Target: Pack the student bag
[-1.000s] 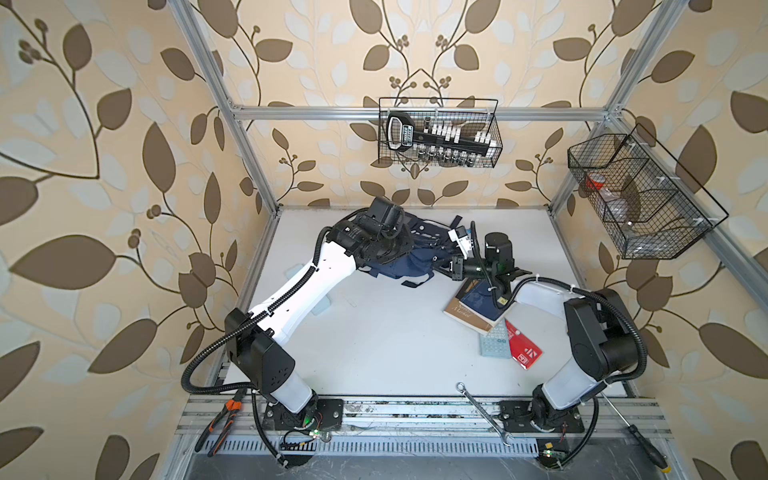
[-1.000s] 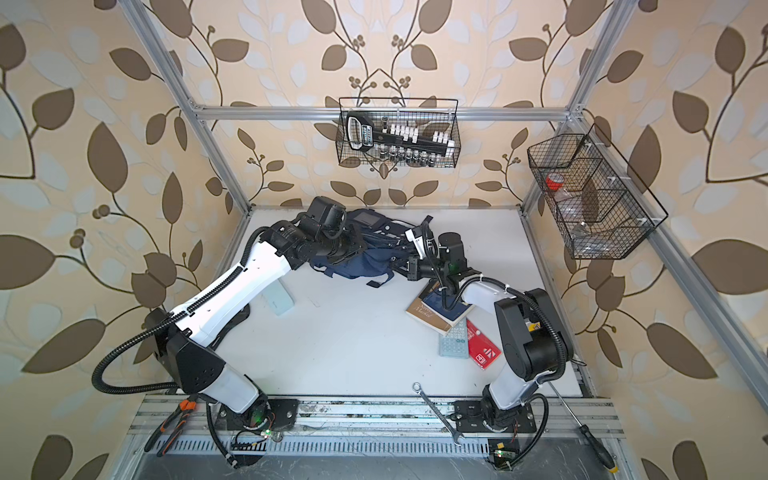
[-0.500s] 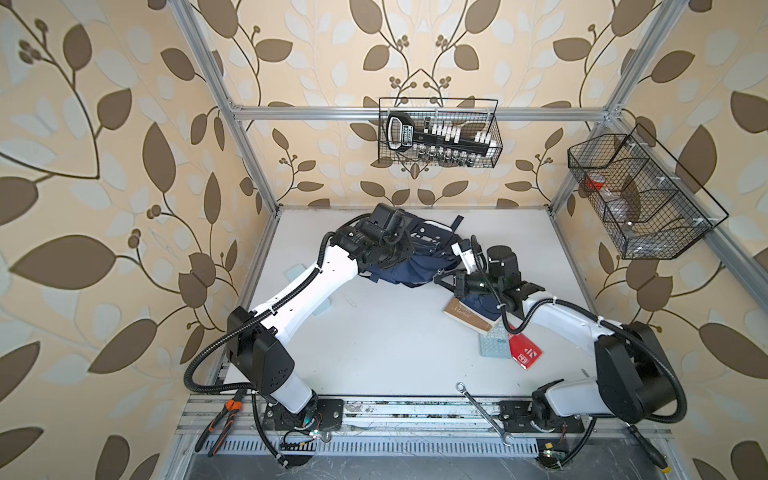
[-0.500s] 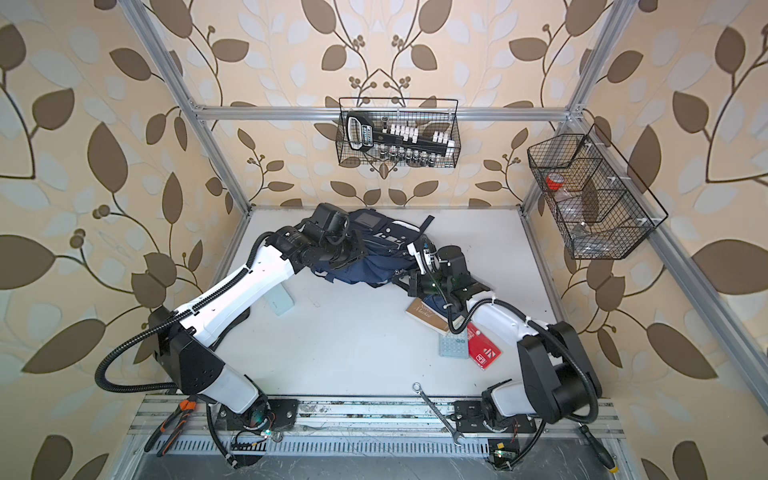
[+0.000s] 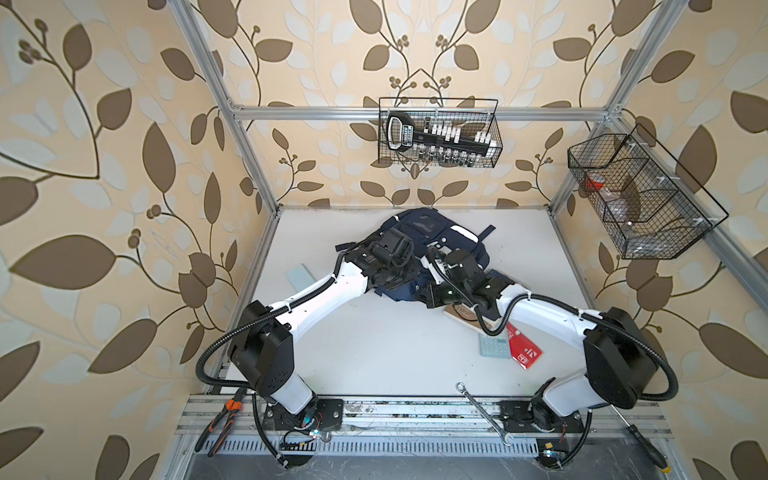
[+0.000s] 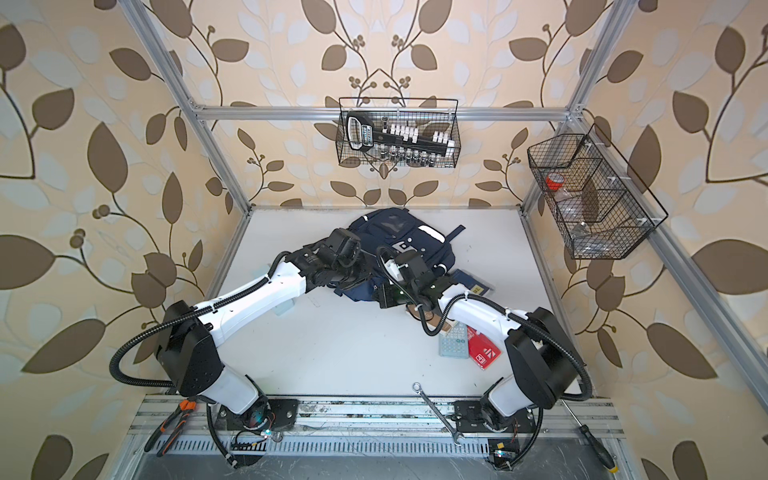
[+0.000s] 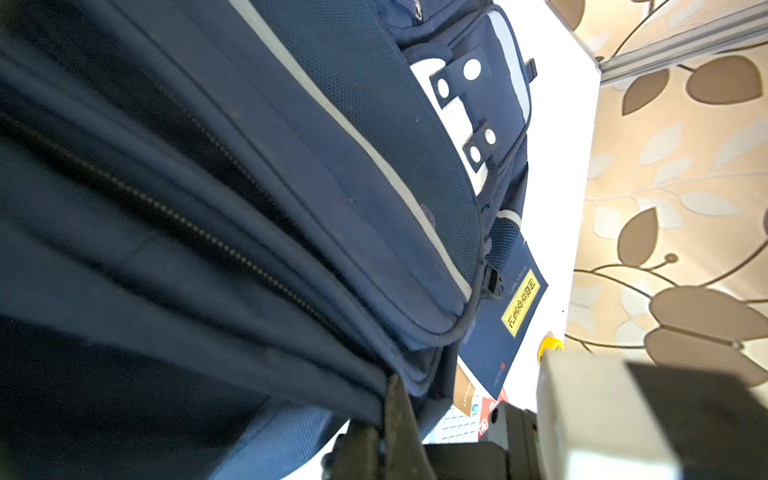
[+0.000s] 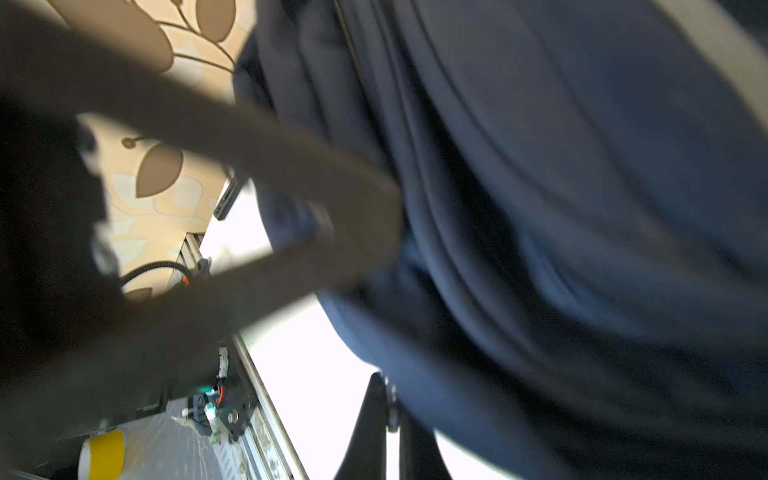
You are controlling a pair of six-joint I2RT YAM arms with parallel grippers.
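**Both tools closed at the bag's near edge**

Student bag (image 5: pixel 432 232) lies front-up on the counter (image 5: pixel 374 353). Left tool (image 7: pixel 388 399) is closed, pinching fabric at the bag's near edge. Right tool (image 8: pixel 384 399) is closed, seemingly on that edge too, though the view is blurred. Likely purpose: steady or drag the bag before opening it. Both top views hide the pinches under the wrists. The left wrist view shows a navy book (image 7: pixel 503 324) just beside the bag.

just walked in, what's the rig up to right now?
Both arms are on the student bag, lying at the back of the table. The left gripper is shut on fabric at its near edge; the right gripper looks shut on the same edge beside it, though that view is blurred. A blue book, brown notebook, calculator and red card lie on the table outside the bag.
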